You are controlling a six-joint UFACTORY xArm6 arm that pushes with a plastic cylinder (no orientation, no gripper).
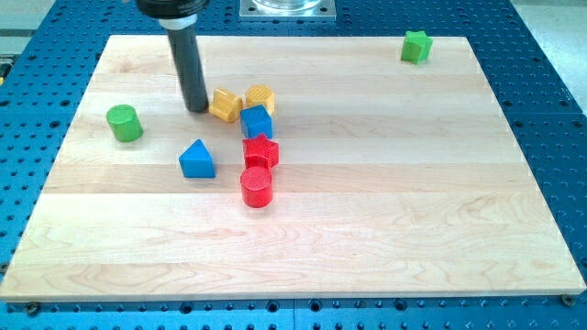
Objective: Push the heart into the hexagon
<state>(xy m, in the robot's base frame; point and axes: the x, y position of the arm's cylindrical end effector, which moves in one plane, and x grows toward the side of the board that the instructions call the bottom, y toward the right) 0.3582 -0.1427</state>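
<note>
Tip (197, 109) sits at the left edge of the yellow heart (225, 104) — touching or just short of it, can't tell. No fingers on this rig, a bare rod, so nothing is grasped. Heart lies just left of the yellow hexagon (260, 97); their near edges look touching or almost so. Judged: task nearly done — a short push toward the view's right would seat it. Blue cube (257, 122) sits just below both and may get nudged.
</note>
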